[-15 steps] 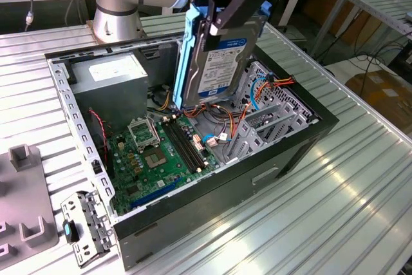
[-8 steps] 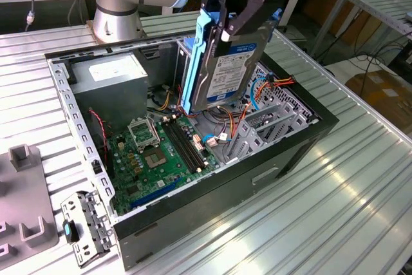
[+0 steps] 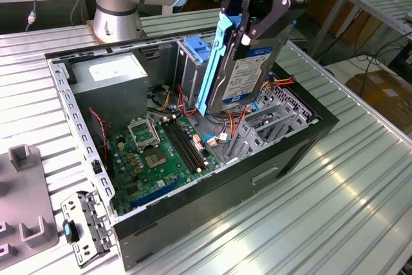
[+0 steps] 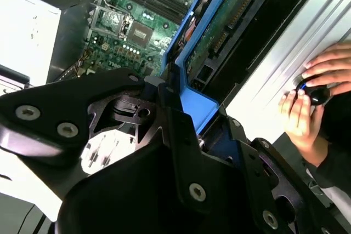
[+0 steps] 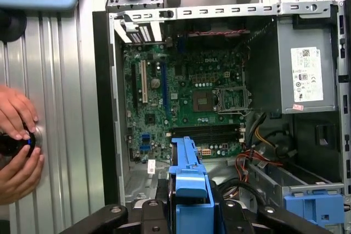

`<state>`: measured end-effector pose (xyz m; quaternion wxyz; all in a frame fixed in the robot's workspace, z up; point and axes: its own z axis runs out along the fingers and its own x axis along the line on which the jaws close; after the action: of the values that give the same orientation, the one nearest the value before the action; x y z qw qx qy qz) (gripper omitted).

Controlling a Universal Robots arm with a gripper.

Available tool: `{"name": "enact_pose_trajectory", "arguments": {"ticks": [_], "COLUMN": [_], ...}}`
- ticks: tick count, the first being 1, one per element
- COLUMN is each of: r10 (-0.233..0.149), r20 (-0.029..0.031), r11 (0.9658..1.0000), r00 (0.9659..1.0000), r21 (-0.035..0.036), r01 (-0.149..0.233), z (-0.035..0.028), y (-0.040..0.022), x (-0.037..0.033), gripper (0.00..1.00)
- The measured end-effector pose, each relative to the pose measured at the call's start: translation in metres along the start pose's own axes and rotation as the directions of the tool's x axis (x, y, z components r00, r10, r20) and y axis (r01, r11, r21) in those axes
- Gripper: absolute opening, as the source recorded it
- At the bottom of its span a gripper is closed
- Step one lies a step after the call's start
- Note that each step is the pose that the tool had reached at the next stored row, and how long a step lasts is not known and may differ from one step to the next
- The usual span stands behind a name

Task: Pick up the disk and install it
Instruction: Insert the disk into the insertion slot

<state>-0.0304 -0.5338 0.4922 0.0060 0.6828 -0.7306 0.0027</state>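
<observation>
The disk [image 3: 248,72], a silver-grey drive with a white label in a blue carrier bracket [image 3: 214,62], hangs on edge and tilted over the open computer case [image 3: 302,143]. My gripper [image 3: 252,17] is shut on its upper end, one black finger on each side. Its lower end hovers just above the cables between the motherboard [image 3: 161,149] and the metal drive cage [image 3: 270,120]. In the second wrist view the blue carrier [image 4: 198,102] runs away from my gripper [image 4: 184,110]. The carrier's end [image 5: 189,176] shows in the first wrist view.
A grey power supply [image 3: 116,78] fills the case's back corner, and a light-blue latch [image 3: 196,49] stands behind the disk. Red, yellow and orange cables [image 3: 235,120] lie under it. A person's hands [image 5: 16,135] rest on a black knob beside the case. A grey fixture [image 3: 26,204] lies at the exterior view's left.
</observation>
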Motion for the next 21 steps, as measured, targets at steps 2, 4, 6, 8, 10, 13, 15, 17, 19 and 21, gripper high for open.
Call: {"name": "enact_pose_trajectory", "arguments": {"ticks": [2, 4, 6, 8, 10, 13, 15, 17, 19, 21], "r10": [0.0, 0.0, 0.0, 0.0, 0.0, 0.0, 0.0, 0.0, 0.0, 0.0], "r20": [-0.0002, -0.0004, -0.0002, -0.0001, -0.0002, -0.0002, -0.0003, -0.0002, -0.0005, -0.0006], "r11": [1.0, 1.0, 1.0, 1.0, 1.0, 1.0, 1.0, 1.0, 1.0, 1.0], "r00": [1.0, 1.0, 1.0, 1.0, 1.0, 1.0, 1.0, 1.0, 1.0, 1.0], "r21": [0.0, -0.0001, 0.0, 0.0, 0.0, -0.0001, 0.0, 0.0, 0.0, 0.0], "r01": [0.0, 0.0, 0.0, 0.0, 0.0, 0.0, 0.0, 0.0, 0.0, 0.0], "z": [0.0003, 0.0009, 0.002, 0.0027, 0.0035, 0.0049, 0.0058, 0.0068, 0.0076, 0.0085], "y": [-0.0083, -0.015, -0.019, -0.0207, -0.0235, -0.0286, -0.0322, -0.0387, -0.0439, -0.0481], "x": [-0.0005, -0.0006, 0.0006, 0.0022, 0.0062, 0.0139, 0.0162, 0.0167, 0.0172, 0.0177], "gripper": [0.37, 0.37, 0.37, 0.37, 0.37, 0.37, 0.37, 0.37, 0.37, 0.37]}}
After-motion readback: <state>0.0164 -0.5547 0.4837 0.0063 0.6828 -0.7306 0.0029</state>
